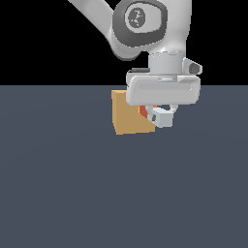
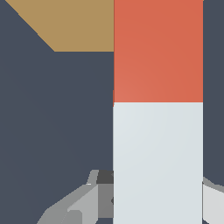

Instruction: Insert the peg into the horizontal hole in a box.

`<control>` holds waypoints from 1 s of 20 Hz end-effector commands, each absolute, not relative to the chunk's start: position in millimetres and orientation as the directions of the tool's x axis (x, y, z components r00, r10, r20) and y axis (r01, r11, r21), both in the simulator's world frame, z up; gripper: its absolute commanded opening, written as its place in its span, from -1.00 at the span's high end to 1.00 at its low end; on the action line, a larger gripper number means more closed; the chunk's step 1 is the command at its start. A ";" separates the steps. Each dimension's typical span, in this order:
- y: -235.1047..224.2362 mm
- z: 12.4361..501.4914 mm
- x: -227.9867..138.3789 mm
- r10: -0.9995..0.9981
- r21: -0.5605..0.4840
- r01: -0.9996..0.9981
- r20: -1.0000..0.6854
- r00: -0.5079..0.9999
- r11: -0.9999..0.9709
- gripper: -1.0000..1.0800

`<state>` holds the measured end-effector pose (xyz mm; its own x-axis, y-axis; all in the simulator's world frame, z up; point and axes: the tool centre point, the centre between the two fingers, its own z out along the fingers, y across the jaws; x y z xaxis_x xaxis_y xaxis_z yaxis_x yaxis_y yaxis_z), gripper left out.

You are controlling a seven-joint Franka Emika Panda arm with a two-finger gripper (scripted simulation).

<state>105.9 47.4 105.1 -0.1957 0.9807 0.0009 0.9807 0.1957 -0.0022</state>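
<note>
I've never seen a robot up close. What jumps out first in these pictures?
A big white arm reaches down from the top, its gripper clamped on a two-coloured peg, red-orange at one end, pale at the other. Just beside it, toward the exterior view's left, sits a tan box on the dark floor.

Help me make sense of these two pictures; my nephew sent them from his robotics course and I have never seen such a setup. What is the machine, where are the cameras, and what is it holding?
These are computer renders, not photographs. The large white and grey jointed machine is a robot arm; at its lower end is the gripper, whose jaws pinch things. The exterior view comes from a camera standing off the arm. The wrist view comes from a camera on the arm itself, looking along what it carries.

On the dark grey-blue floor stands a plain tan wood-coloured cube. The jaws are closed on a long square bar, half red-orange and half pale grey-white, with its red end toward the cube. The cube's hole cannot be seen in either picture.
</note>
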 end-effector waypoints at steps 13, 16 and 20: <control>44.0 106.2 106.0 0.982 -0.001 0.982 0.000 -0.190 0.190 1.00; 51.5 106.1 104.3 0.982 -0.001 0.982 0.000 -0.190 0.190 1.00; 75.8 106.7 98.9 0.982 0.000 0.982 0.000 -0.191 0.191 1.00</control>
